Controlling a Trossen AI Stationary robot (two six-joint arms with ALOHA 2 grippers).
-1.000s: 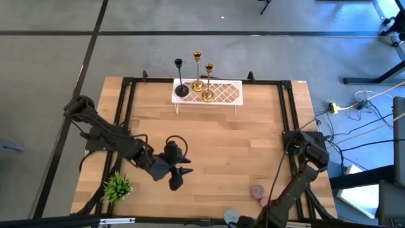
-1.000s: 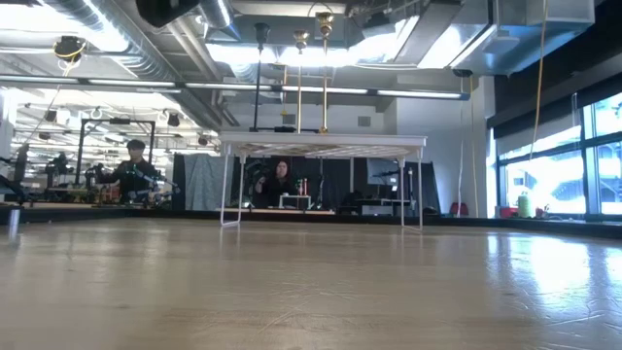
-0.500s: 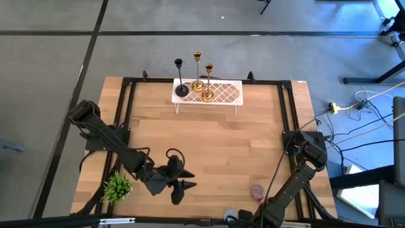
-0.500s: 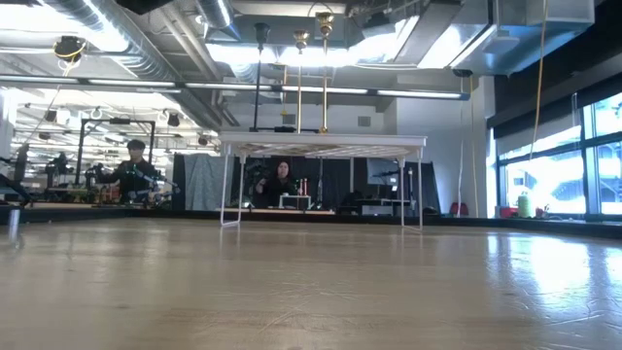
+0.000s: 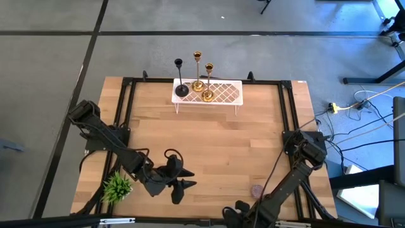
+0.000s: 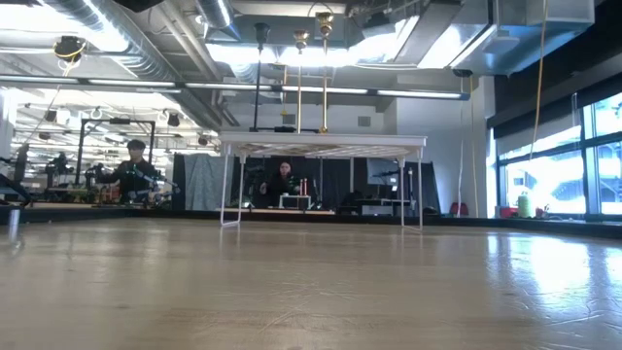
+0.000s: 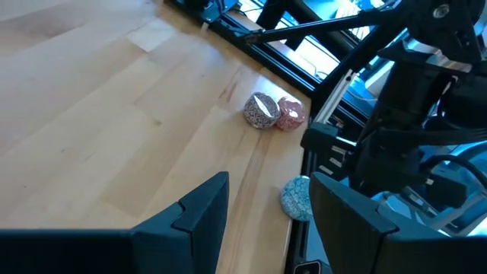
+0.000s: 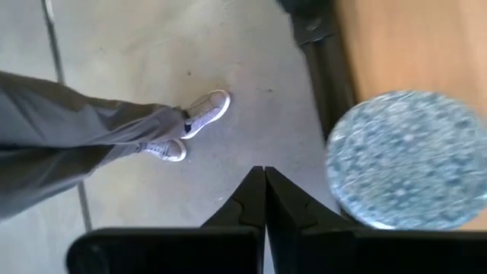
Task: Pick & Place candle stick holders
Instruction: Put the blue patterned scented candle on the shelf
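Candle stick holders, one black (image 5: 180, 81) and two gold (image 5: 202, 77), stand upright on the white lattice rack (image 5: 224, 94) at the bench's (image 5: 221, 152) far edge. Left gripper (image 5: 182, 185) hovers released over the near side beside the green plant (image 5: 117, 187). Right gripper (image 8: 264, 179) is clenched, empty, at the near edge next to a blue speckled disc (image 8: 407, 161).
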